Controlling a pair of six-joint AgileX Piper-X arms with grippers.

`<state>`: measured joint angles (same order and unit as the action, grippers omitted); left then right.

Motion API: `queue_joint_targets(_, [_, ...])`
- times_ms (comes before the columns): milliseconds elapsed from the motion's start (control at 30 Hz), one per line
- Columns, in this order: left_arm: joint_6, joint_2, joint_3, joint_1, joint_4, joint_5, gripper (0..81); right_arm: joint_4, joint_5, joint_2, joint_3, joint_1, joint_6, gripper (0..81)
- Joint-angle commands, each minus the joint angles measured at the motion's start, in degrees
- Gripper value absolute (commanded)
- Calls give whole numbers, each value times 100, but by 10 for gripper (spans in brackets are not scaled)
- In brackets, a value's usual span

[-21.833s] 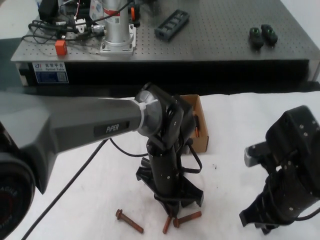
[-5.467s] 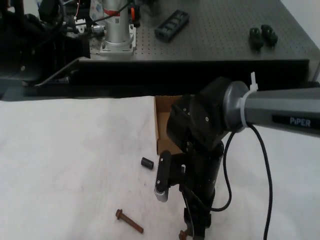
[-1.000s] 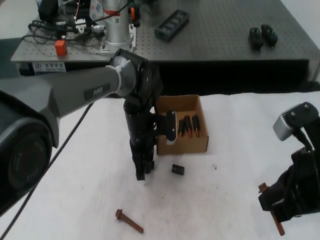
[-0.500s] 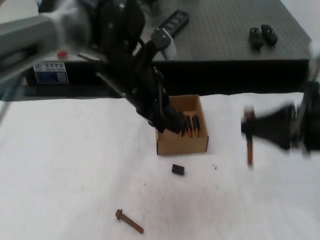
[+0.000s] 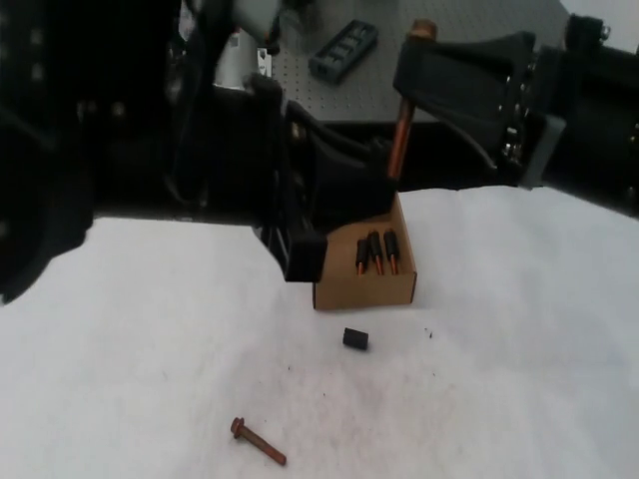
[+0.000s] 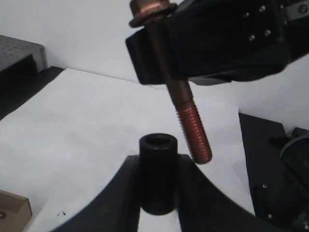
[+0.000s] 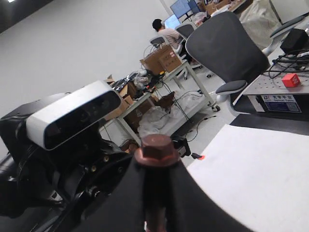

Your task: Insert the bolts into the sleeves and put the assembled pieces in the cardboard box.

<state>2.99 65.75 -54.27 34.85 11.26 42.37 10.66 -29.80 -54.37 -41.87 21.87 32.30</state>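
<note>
Arm (image 5: 300, 200) hiding cardboard box (image 5: 364, 287) corner, loose sleeve (image 5: 355, 338) beside it, lone bolt (image 5: 259, 441) apart

Two bolts (image 5: 258, 441), two sleeves (image 5: 354, 338), three assembled pieces (image 5: 376, 251), one cardboard box (image 5: 364, 289).

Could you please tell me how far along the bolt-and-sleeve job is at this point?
Done: three assembled pieces lie in the cardboard box. In hand: the left claw grips a sleeve, and the right claw holds a bolt, its threaded tip beside the sleeve's mouth, not yet in. Left: a loose sleeve and a loose bolt on the cloth.
</note>
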Motion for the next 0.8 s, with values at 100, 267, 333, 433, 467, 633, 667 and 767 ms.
queue_joint_targets(100, [-208,-105,-2,23,-125,96,7,516,244,-13,-15,46,-10,9])
queue_joint_targets(267, [-299,-105,-2,23,-102,196,7,704,319,-13,-15,46,-10,9])
queue_joint_targets(333, [-299,-105,-2,23,-102,196,7,605,335,-13,-15,46,-215,9])
queue_joint_targets(433, [-344,-105,-2,23,-102,194,7,483,335,-13,-15,46,-264,9])
queue_joint_targets(467, [-342,-105,-2,23,-102,180,7,414,335,-13,-15,46,-277,9])
queue_joint_targets(633, [-342,-105,-2,23,-102,177,7,110,291,-13,-15,99,-448,9])
queue_joint_targets(667, [-342,-105,-2,23,-102,177,7,112,285,-13,-15,99,-449,9])
queue_joint_targets(767, [-398,-105,-2,23,-102,179,7,70,287,-13,-15,117,-522,9])
